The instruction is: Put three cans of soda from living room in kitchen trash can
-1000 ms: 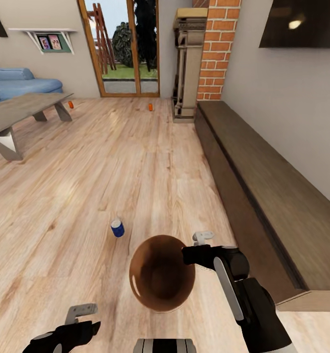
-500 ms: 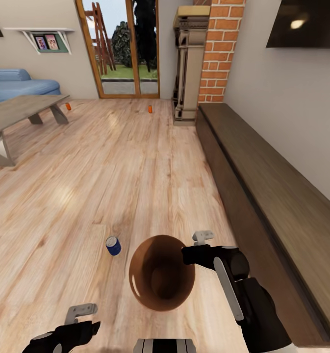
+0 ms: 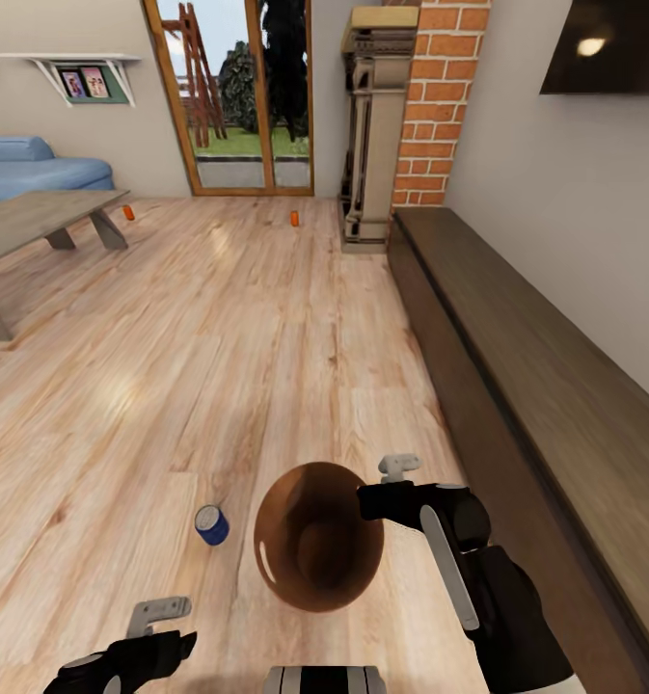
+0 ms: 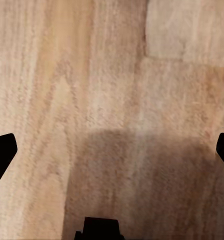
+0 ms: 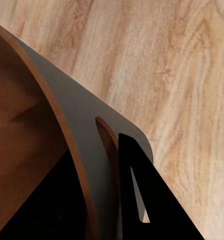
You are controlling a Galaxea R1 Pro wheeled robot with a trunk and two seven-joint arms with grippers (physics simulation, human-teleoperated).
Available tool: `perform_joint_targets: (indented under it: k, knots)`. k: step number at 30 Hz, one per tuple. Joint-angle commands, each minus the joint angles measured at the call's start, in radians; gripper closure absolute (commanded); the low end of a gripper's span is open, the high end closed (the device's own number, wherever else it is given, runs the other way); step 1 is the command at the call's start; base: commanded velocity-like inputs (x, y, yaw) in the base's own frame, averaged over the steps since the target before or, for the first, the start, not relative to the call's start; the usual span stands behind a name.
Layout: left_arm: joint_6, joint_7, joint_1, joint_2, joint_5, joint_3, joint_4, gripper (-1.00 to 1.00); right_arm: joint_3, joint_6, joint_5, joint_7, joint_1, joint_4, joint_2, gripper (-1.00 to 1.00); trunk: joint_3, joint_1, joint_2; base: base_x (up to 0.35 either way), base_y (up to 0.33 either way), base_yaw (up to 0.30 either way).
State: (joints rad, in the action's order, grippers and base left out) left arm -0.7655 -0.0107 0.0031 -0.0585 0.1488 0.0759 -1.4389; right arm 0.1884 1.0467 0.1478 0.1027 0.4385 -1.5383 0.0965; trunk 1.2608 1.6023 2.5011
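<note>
The tash can (image 3: 262, 559), a round brown bin, hangs low in front of me with its empty mouth facing up. My right gripper (image 3: 382, 487) is shut on its rim; in the right wrist view a dark finger (image 5: 136, 195) presses against the bin wall (image 5: 67, 120). Two orange cans of soda lie far off on the living room floor, one (image 3: 127, 212) beside the coffee table, the other (image 3: 294, 219) before the glass doors. My left gripper (image 3: 165, 622) sits low at the left, open over bare floor, its fingers (image 4: 2, 155) wide apart.
A blue can (image 3: 211, 525) stands on the wood floor just left of the bin. A long low brown bench (image 3: 536, 386) runs along the right wall. The coffee table (image 3: 35, 217) and blue sofa (image 3: 35, 169) are at the far left, the brick fireplace (image 3: 440, 106) ahead.
The camera has moved forward: table and sofa slid left, and the blue can dropped lower and leftward in view. Both arms and the bin keep their places in the picture.
</note>
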Motion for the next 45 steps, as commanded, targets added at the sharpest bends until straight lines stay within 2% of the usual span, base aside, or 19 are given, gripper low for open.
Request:
perform_joint_targets:
  k: [1,29,45]
  knots:
    - [0.0,0.0,0.0,0.0,0.0,0.0,0.0,-1.0,0.0,0.0,0.029,0.002,0.0,0.0,0.0,1.0,0.0,0.0,0.0,0.337,0.0,0.0]
    - [0.0,0.0,0.0,0.0,0.0,0.002,-0.001,-1.0,-0.001,0.0,0.029,0.002,0.0,0.0,-0.001,1.0,0.0,0.0,0.0,0.331,0.0,0.0]
    - [0.001,0.0,0.0,-0.001,0.0,0.0,-0.003,-1.0,-0.001,0.0,0.03,0.002,0.0,0.0,-0.001,1.0,0.0,0.0,0.0,0.029,0.0,0.0]
